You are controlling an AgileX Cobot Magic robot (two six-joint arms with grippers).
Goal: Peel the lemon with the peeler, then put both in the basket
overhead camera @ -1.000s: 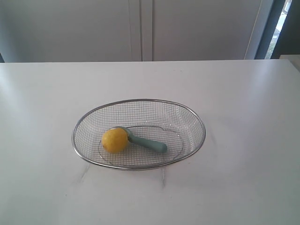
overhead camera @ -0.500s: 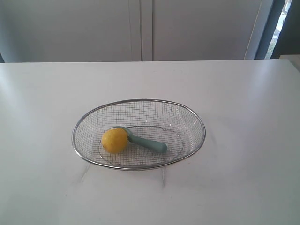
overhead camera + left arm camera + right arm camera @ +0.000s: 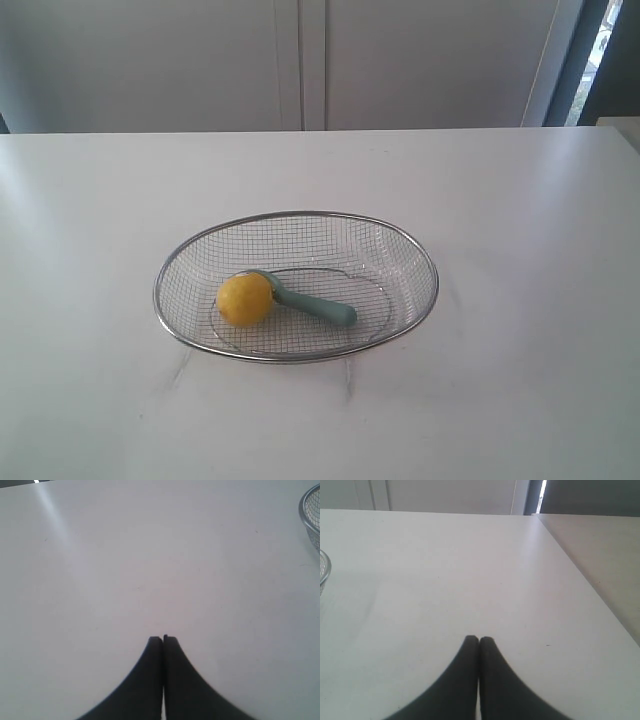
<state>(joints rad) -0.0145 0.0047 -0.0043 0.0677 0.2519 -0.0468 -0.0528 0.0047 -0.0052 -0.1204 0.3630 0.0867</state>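
Lemon (image 3: 245, 299), small, round and yellow, sitting inside the basket (image 3: 296, 213), on the left part of its floor as seen in the exterior view. Touching the peeler (image 3: 322, 308), with the peeler's curved head tucked right against the lemon and partly hidden behind it. Long blue-green handle lying flat on the wire floor, pointing away from the lemon toward the right and a little toward the camera. Basket wide and oval, made of thin silver wire with a thick shiny rim, resting near the middle of the white table (image 3: 90, 200). Pale cupboard doors (image 3: 300, 60) behind the table. Left gripper (image 3: 163, 639) squeezed tight together, black fingers pressed side by side, holding nothing, above bare white table, with only a bit of the basket's rim at the edge of the left wrist view. Right gripper (image 3: 479, 639) pinched closed too, empty, over bare white table, with a small curved piece of the rim at the side of the right wrist view. Both grippers well apart from the lemon and the peeler.
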